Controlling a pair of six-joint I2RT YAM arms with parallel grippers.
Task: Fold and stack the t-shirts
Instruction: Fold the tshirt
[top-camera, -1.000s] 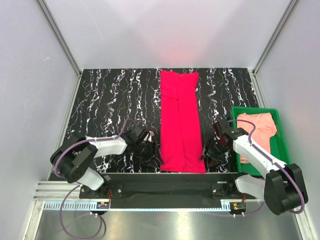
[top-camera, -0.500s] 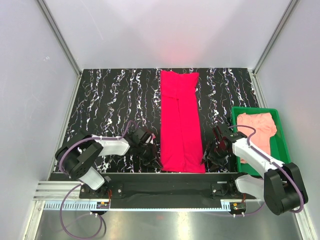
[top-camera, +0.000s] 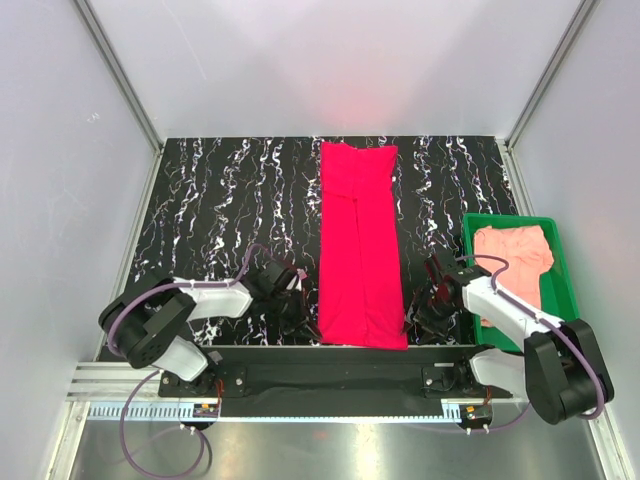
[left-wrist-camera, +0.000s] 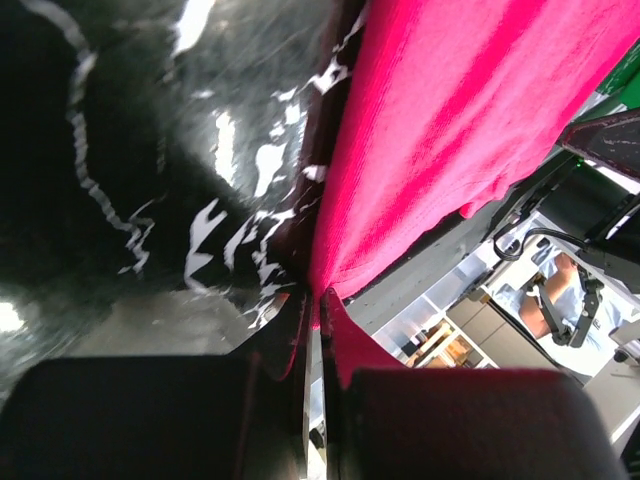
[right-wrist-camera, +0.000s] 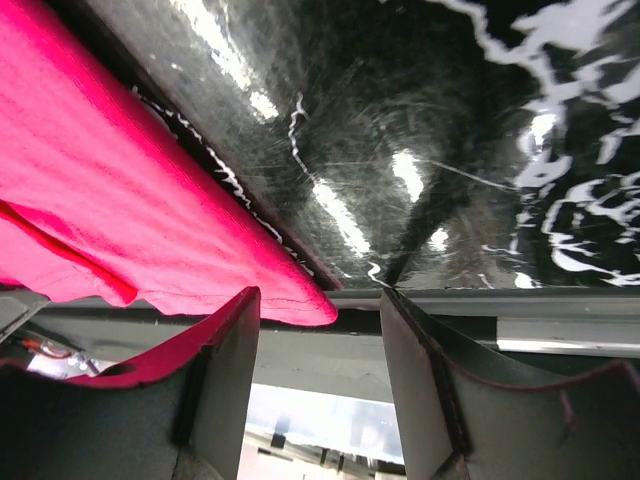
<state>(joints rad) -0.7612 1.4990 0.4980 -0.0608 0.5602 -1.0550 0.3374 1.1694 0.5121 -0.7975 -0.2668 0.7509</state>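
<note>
where black marble (top-camera: 220, 200) gleams, narrow crimson t-shirt (top-camera: 360, 250)

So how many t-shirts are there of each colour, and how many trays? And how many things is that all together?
red t-shirt: 1
pink t-shirt: 1
green tray: 1
Total: 3

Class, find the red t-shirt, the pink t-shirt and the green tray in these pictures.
red t-shirt (top-camera: 360, 250), top external view, middle of the folded strip.
pink t-shirt (top-camera: 515, 255), top external view, middle of the bunched cloth.
green tray (top-camera: 505, 218), top external view, its far rim.
</note>
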